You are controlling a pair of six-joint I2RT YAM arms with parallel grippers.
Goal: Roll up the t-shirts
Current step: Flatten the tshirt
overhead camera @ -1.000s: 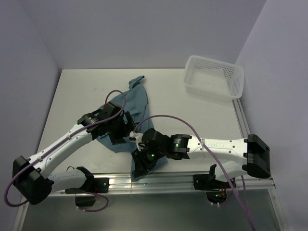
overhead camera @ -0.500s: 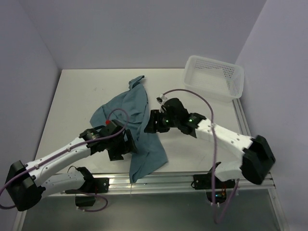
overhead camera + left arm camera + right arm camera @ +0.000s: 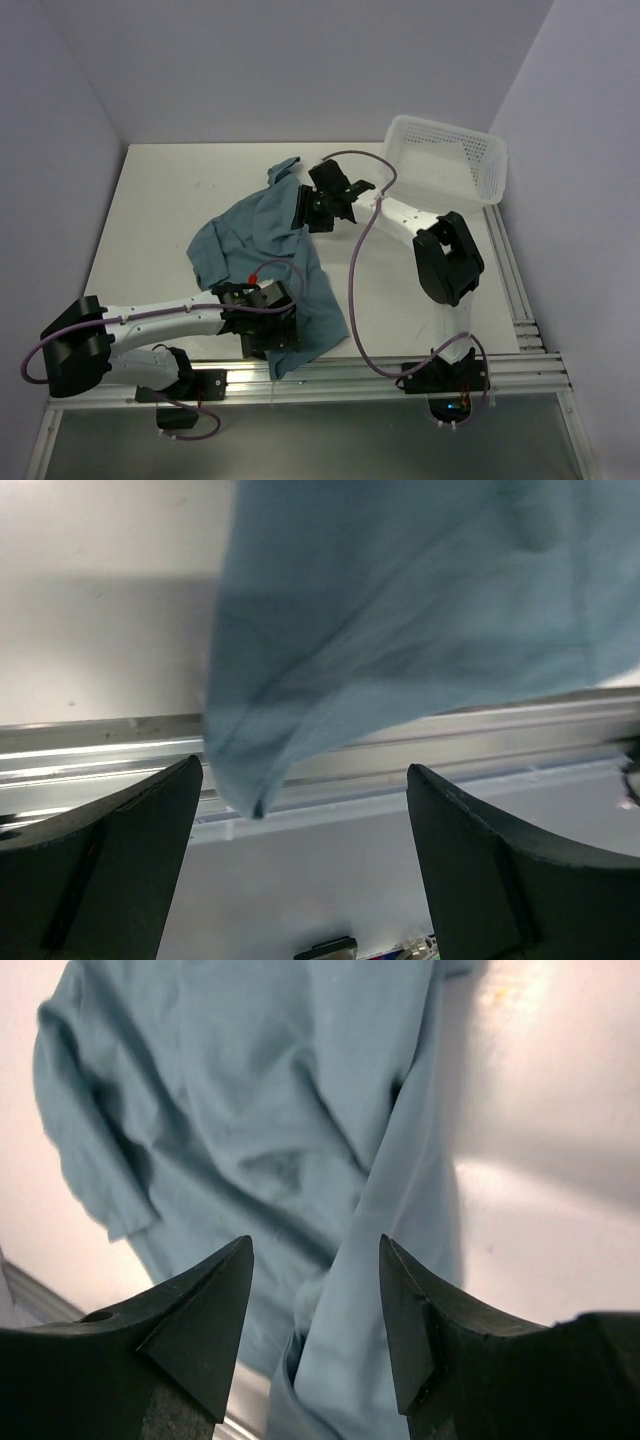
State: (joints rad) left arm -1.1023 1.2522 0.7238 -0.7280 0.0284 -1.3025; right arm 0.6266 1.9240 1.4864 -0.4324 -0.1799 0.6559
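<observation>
The teal t-shirt [image 3: 262, 235] lies rumpled on the table [image 3: 160, 200], one corner drooping over the near rail [image 3: 350, 372], with the left gripper [image 3: 305, 770] gaping empty over that corner and the right gripper [image 3: 315, 1242] part-spread, empty, above its far end.

Dusty teal-blue t-shirt [image 3: 268, 255], crumpled, spread unrolled on the table, one corner overhanging the near edge

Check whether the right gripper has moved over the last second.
Yes. The right gripper has swung away from the front rail, up the table to the far edge of the t-shirt, closer to the white basket.
</observation>
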